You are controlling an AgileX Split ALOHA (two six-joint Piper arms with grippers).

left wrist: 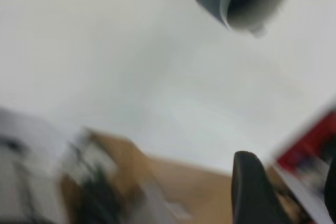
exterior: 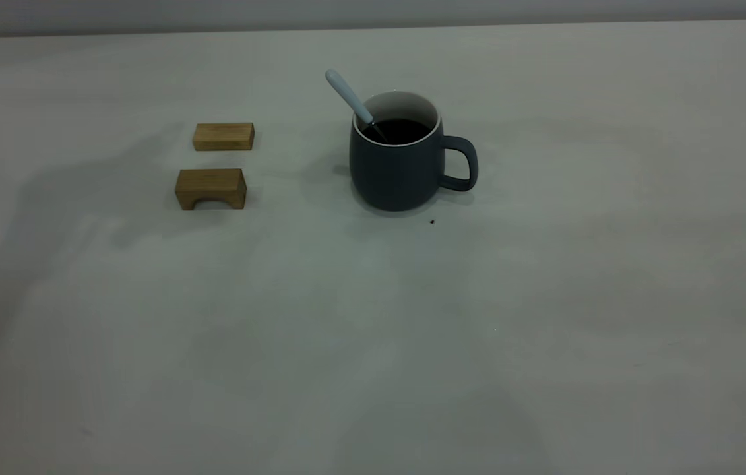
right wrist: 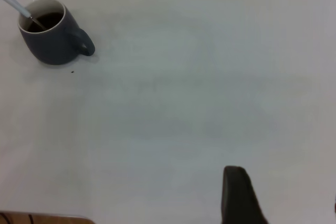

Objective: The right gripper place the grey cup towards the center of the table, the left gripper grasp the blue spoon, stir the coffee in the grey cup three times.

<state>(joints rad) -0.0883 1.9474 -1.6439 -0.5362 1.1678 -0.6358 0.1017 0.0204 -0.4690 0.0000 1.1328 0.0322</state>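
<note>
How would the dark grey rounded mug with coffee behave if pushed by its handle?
The dark grey rounded mug probably slides rather than tips: it is squat and broad-based. The dark coffee could slosh, and the leaning pale blue spoon would likely shift along the rim.

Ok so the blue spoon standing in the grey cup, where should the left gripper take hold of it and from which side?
Grip the pale handle of the blue spoon near its free end, which sticks out above the rim of the grey cup. In the exterior view it leans up and to the left, away from the cup's loop handle, so coming from above on the left side looks clearest. Its bowl sits in the coffee.
</note>
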